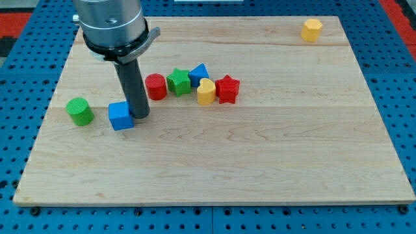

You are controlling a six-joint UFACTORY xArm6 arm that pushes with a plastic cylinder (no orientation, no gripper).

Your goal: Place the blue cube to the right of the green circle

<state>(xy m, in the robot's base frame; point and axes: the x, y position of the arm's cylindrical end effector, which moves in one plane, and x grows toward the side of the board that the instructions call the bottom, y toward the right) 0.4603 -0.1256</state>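
jaws none, just my tip [140, 116] touching the blue cube [121, 116] on its right; green circle [80, 111] near cube's left.

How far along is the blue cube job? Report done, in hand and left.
Done: the blue cube already lies to the view's right of the green circle, with a gap between them.
In hand: my tip sits against the cube's right side.
Left: perhaps closing that gap, then backing my tip away.
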